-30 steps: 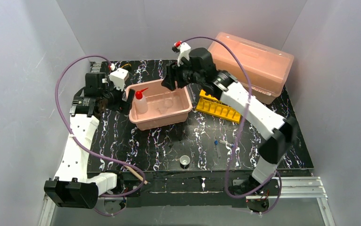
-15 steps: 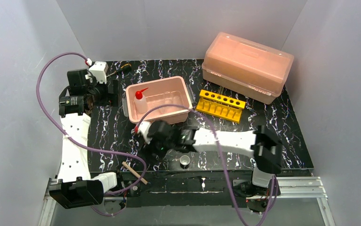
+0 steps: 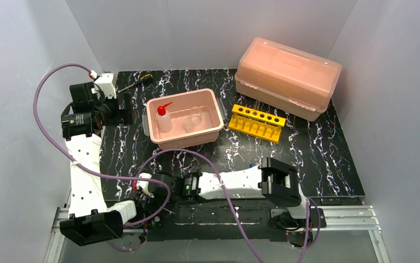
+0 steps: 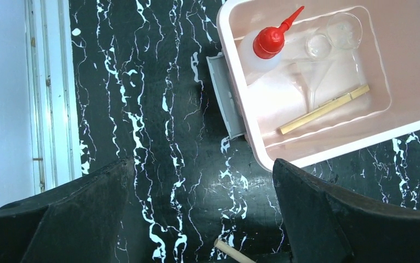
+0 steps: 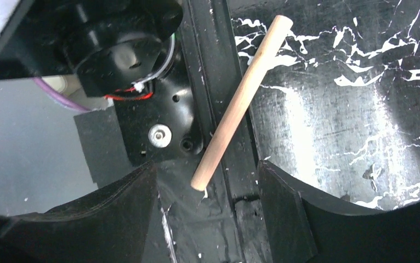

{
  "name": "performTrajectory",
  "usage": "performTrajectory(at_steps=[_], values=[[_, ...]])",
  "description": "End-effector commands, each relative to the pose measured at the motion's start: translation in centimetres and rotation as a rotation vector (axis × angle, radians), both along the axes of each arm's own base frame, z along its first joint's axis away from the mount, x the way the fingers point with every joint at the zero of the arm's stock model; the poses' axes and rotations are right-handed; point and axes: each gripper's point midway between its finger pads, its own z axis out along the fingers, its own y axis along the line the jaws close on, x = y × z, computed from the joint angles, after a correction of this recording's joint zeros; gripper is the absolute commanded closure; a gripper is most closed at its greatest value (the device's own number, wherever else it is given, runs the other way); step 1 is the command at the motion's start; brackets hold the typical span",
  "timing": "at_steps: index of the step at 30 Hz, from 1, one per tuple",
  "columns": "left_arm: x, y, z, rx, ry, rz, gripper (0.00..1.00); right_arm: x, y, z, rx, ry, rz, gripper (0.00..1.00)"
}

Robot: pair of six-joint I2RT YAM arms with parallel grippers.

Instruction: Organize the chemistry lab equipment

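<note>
bright even overhead light, soft shadows, white glare on glossy table (image 5: 306, 137)

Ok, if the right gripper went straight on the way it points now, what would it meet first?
Most likely the wooden stick, lying tilted across the table's near edge; its lower end sits between the right gripper's open fingers. How close is unclear.

Two white-shelled arms (image 3: 84, 164) with bulky black joints (image 3: 278, 181), thin purple cables (image 5: 60, 96) looping off the wrists, matte black wedge-shaped fingers (image 4: 334, 219), one silver screw (image 5: 159, 135) near red wiring.
</note>
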Motion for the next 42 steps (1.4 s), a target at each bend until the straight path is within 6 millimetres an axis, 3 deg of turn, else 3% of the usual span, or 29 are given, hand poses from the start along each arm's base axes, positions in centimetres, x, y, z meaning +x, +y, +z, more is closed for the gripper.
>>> performTrajectory(at_steps=[1,12,19,30,36,39,42], values=[[-0.6,0.5,0.9,-0.005,-0.001,0.035,0.02,1.2,2.4,0.2,0.046,-0.052,-0.047,0.27],[0.2,1.2,2.3,-0.026,-0.017,0.029,0.02,1.4,4.2,-3.5,0.014,-0.057,-0.049,0.36],[0.7,1.6,1.9,-0.022,-0.005,0.034,0.02,3.2,3.2,-4.8,-0.01,-0.054,-0.096,0.55],[1.8,1.8,2.5,-0.028,-0.006,0.028,0.02,8.3,-0.2,-1.1,0.077,-0.004,-0.208,0.9],[1.9,1.5,3.1,-0.035,-0.022,0.009,0.02,10.2,-1.5,1.5,0.121,-0.016,-0.245,0.97],[2.0,1.3,3.6,-0.029,-0.038,-0.017,0.02,11.7,-2.5,4.1,0.166,-0.022,-0.279,0.99],[2.3,1.3,4.2,-0.016,-0.064,-0.033,0.02,14.0,-4.0,7.9,0.225,-0.026,-0.32,0.99]])
